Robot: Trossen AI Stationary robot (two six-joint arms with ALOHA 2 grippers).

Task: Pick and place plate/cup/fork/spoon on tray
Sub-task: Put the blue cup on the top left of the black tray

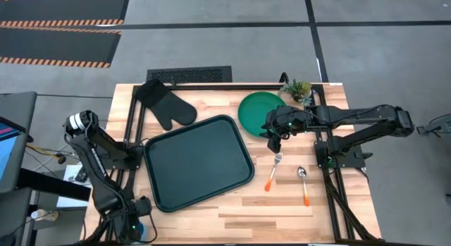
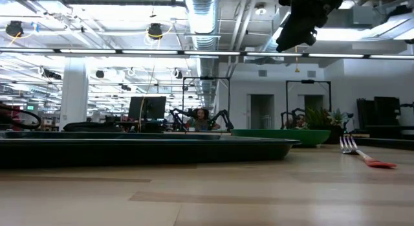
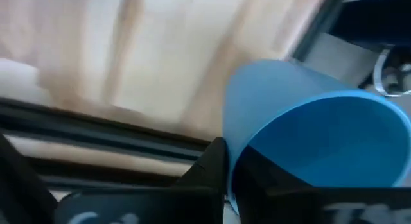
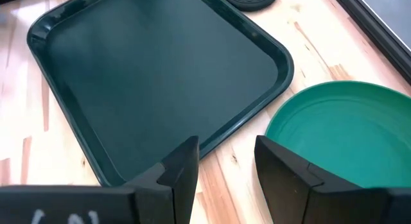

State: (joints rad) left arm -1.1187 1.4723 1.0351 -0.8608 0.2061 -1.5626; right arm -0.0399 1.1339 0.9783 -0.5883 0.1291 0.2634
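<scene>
- right gripper [image 1: 275, 142] hangs above the table between the round flat green plate [image 1: 259, 110] and the fork; fingers [image 4: 288, 179] spread, nothing between them; the right wrist view looks down past them at bare wood between the tray corner and the plate rim
- large dark green-black rectangular tray [image 1: 199, 161] sits mid-table, slightly rotated, nothing on it; plate lies off the tray's far right corner, close to it but apart, flat on the wood
- small fork with silver head and orange handle [image 1: 273, 171] lies on the wood right of the tray, just below the right gripper, tines toward the plate
- small spoon with silver rounded bowl and orange handle [image 1: 304, 184] lies right of the fork, near it, apart
- left gripper [image 1: 139, 228] is folded back at the table's near left corner; fingers [image 3: 209, 169] pinch the wall of the small round light-blue cup [image 3: 308, 144], one finger outside the wall and the other inside; cup tilted, mouth showing in the left wrist view
- black oven mitt [image 1: 163, 103] lies at the far edge of the table beyond the tray; small potted green plant [image 1: 297, 89] stands at the far edge behind the plate
</scene>
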